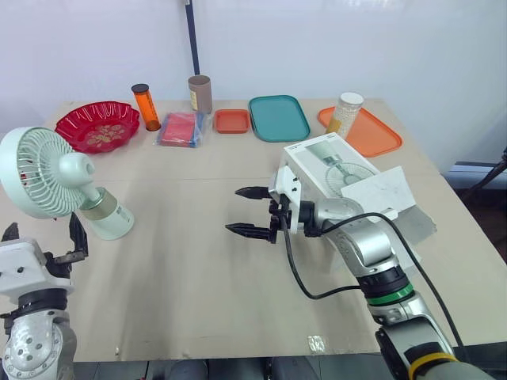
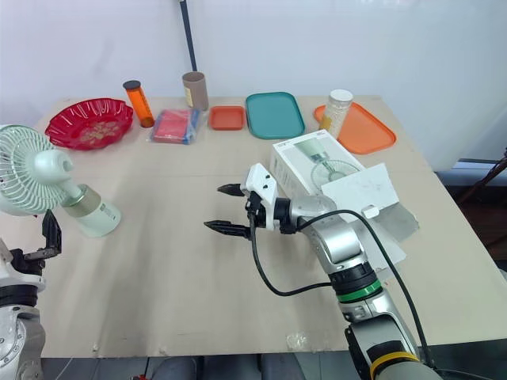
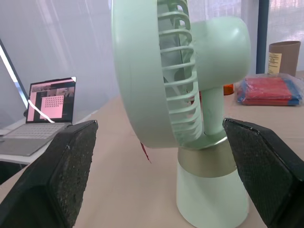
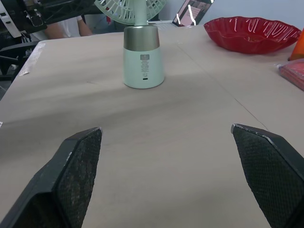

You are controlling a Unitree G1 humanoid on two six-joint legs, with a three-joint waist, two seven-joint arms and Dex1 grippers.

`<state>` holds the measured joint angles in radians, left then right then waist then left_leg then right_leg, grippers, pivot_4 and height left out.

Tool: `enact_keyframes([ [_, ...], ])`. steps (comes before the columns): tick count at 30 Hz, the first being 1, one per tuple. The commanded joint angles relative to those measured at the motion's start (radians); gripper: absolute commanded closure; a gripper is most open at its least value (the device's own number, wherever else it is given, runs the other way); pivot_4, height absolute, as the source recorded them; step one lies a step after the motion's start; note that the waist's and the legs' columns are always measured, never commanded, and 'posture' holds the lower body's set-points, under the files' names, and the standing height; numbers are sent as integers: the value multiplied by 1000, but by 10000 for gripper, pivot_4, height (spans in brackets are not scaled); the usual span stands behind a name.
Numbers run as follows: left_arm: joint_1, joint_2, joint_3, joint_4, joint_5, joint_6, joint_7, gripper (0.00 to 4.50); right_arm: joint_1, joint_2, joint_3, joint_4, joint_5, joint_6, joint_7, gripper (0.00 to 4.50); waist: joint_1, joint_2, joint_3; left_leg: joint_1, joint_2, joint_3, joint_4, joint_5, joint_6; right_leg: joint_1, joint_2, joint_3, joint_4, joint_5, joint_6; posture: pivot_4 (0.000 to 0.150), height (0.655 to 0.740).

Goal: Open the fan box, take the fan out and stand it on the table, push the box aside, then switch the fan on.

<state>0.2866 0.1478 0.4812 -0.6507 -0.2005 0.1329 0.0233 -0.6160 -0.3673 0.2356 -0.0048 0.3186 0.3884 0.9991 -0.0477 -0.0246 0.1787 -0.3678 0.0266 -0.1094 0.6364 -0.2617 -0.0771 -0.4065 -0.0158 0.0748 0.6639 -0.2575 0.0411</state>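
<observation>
A pale green fan (image 1: 59, 182) stands upright on the table's left side, its round grille at the top and a gold band above its base (image 4: 143, 64). The white fan box (image 1: 339, 170) lies at the right with its flap open. My left gripper (image 1: 43, 241) is open just in front of the fan, its fingers (image 3: 71, 166) apart at the height of the fan's head and neck without touching it. My right gripper (image 1: 252, 212) is open over bare table at the middle, pointing left toward the fan, with nothing between its fingers (image 4: 78, 166).
Along the far edge sit a red bowl (image 1: 97, 124), an orange bottle (image 1: 146, 107), a red packet (image 1: 181, 128), a brown cup (image 1: 200, 93), small orange (image 1: 231, 120), teal (image 1: 278, 117) and orange trays (image 1: 372, 133), and a white jar (image 1: 345, 112). A laptop (image 3: 47, 107) lies beyond the table's left.
</observation>
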Motion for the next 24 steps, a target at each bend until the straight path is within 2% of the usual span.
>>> enact_keyframes([
  [1, -30, 20, 38, -28, 10, -3, 22, 0, -19, 5, -5, -11, 1, -22, 8, 507, 0, 0, 0, 0, 0, 0, 0, 0, 0, 0, 0, 0, 0, 0, 0, 1500, 7400],
  [12, -150, 78, 62, 61, 4, 49, 28, 0, -16, 8, -4, -10, -13, -28, 5, 507, 0, 0, 0, 0, 0, 0, 0, 0, 0, 0, 0, -1, 0, 0, 0, 1500, 7400],
  [23, -203, 119, 53, 142, -45, 61, -43, 0, -4, 3, -10, -29, -20, -24, -5, 507, 0, 0, 0, 0, 0, -1, 0, 0, -1, 0, 0, -1, 0, 1, 0, 1500, 7400],
  [24, -206, 119, 59, 147, -55, 64, -44, 2594, -2, 3, -11, -31, -20, -24, -5, 167, 0, 0, 0, 0, 0, -1, 0, 0, -1, 0, 0, -1, 0, 1, 0, 1500, 7400],
])
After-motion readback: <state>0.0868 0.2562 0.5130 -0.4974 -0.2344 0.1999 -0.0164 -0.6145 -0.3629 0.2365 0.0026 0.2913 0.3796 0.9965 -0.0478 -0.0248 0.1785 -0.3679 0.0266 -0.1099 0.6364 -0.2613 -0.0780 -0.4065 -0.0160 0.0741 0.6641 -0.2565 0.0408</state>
